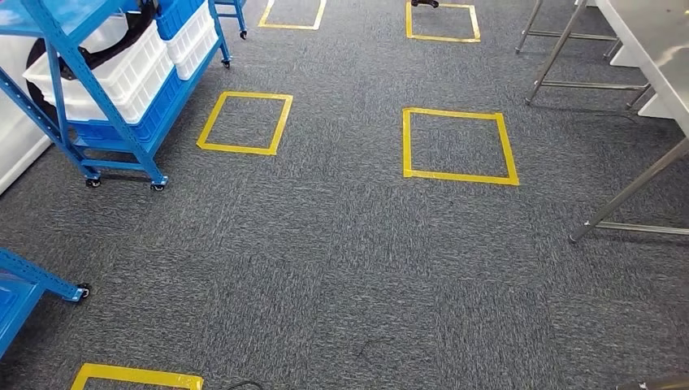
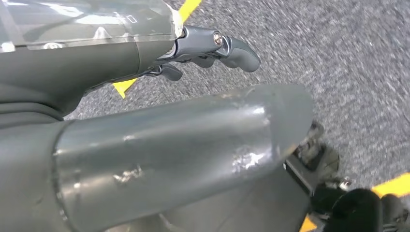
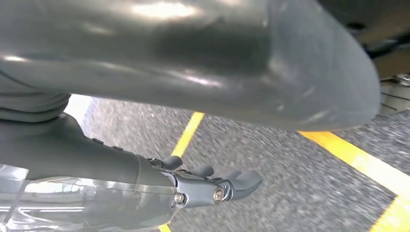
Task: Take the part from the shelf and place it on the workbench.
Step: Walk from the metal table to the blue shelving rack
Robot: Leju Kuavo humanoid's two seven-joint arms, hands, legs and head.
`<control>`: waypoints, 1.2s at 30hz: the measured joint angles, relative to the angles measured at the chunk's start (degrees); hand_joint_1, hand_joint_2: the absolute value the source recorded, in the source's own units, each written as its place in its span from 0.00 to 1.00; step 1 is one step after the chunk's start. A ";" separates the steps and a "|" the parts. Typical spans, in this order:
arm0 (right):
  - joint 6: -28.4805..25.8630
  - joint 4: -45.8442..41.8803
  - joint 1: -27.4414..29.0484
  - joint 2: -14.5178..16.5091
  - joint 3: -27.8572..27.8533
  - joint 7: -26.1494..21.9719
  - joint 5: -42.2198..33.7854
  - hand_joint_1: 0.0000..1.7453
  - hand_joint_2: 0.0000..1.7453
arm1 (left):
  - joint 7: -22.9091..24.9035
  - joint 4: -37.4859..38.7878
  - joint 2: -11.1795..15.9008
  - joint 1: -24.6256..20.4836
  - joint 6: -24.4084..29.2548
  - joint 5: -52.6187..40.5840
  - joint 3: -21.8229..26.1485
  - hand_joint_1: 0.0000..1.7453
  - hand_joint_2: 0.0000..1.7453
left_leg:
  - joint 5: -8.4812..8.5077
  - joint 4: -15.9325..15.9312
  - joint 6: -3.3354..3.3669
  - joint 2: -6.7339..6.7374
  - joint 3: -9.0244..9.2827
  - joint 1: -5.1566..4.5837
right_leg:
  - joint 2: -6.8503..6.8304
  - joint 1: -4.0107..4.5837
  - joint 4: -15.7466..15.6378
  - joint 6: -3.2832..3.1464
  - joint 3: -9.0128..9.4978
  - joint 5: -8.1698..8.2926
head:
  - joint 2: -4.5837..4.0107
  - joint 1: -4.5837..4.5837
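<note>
A blue shelf [image 1: 122, 89] holding white bins [image 1: 122, 69] stands upper left of the head view, the steel surface [image 1: 658, 49] upper right. Both the left hand [image 2: 212, 48] and right hand [image 3: 212, 186] hang over carpet, fingers [image 3: 244, 180] slightly apart and holding nothing.

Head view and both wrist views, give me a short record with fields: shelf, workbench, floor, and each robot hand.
shelf: blue wheeled rack far left, holding white bins
workbench: metal table far right
floor: grey carpet with yellow tape squares
left robot hand: hanging over carpet, holding nothing
right robot hand: hanging over carpet, holding nothing
</note>
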 joint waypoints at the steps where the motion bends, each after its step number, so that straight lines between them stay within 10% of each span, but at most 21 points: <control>1: 0.14 0.00 -0.06 0.00 0.03 0.01 0.16 0.00 0.00 | -0.08 0.00 0.00 -0.03 0.31 -0.09 -0.09 0.00 0.00 | 0.00 0.07 -0.36 -0.38 -0.19 -0.02 | 0.40 0.10 -0.66 -0.23 0.20 -0.04 | 0.00 -0.01; 5: 0.73 0.00 -0.30 -0.11 0.16 0.46 1.23 0.00 0.00 | -0.22 -0.01 0.00 -0.16 2.35 -1.18 -0.91 0.00 0.00 | -1.16 1.76 -1.63 0.72 -1.27 0.04 | -1.64 0.27 -1.13 -1.84 0.31 0.34 | 0.00 -0.01; 10: 1.52 0.02 -0.19 -0.95 0.46 1.09 3.03 0.00 0.00 | 0.08 -0.01 -0.05 -0.93 6.36 -3.06 -2.89 0.00 0.00 | -8.08 16.90 -2.07 4.05 -8.03 0.09 | -4.97 0.94 -1.17 -2.86 0.33 0.16 | 0.00 -0.01; 14: 1.54 0.02 -0.61 -1.16 0.67 0.69 3.80 0.00 0.00 | -0.27 -0.13 -0.09 -1.71 9.25 -3.46 -4.42 0.00 0.00 | -2.13 5.18 -0.82 6.59 -1.63 -0.50 | -7.21 1.49 -1.01 -2.78 0.76 -0.21 | 0.00 -0.01; 18: -1.31 0.02 -1.24 -1.16 0.85 1.17 4.32 0.00 0.00 | -0.53 -0.58 -0.48 -2.61 11.96 -3.33 -5.55 0.00 0.00 | -1.00 0.25 0.33 7.48 0.34 -1.15 | -9.11 1.72 -1.10 -1.89 1.00 -0.38 | 0.00 -0.01; 21: -2.40 0.04 -1.73 -1.15 1.02 1.45 4.77 0.00 0.00 | -0.19 -0.81 -0.63 -2.85 12.97 -3.18 -6.12 0.00 0.00 | -0.03 -0.94 1.10 5.84 0.78 -0.66 | -6.62 1.39 1.73 -1.00 0.11 -2.60 | 0.00 0.01; 25: -2.36 0.10 -1.69 -0.94 1.04 1.20 4.98 0.00 0.00 | -2.47 -0.96 -0.94 -3.21 15.07 -1.77 -6.63 0.00 0.00 | 0.29 -0.95 1.40 3.42 0.59 -0.51 | -3.24 0.45 14.04 -0.20 -6.06 -7.74 | 0.00 0.00; 30: -2.34 0.16 -1.79 -0.66 1.05 0.60 5.04 0.00 0.00 | -10.95 -1.52 -1.54 -3.44 19.50 0.43 -7.29 0.00 0.00 | -0.35 0.42 0.17 0.13 0.21 -0.18 | -0.41 -0.74 2.27 0.63 -1.60 0.13 | 0.00 0.00; 33: -2.39 0.22 -2.18 -0.66 1.02 0.21 4.92 0.00 0.00 | -14.27 -2.05 -2.22 -3.84 20.48 1.32 -8.11 0.00 0.00 | -0.38 0.88 -1.04 -1.19 -0.58 -0.01 | 0.12 -0.47 0.56 -0.06 -1.10 0.36 | 0.00 -0.01; 36: -2.44 0.22 -2.39 -0.90 0.98 -0.13 4.76 0.00 0.00 | -16.16 -2.33 -2.66 -3.95 20.88 1.96 -8.57 0.00 0.00 | -2.16 3.44 -1.85 0.99 -1.84 0.14 | -1.55 -0.38 0.02 -1.43 -0.84 0.59 | 0.00 -0.01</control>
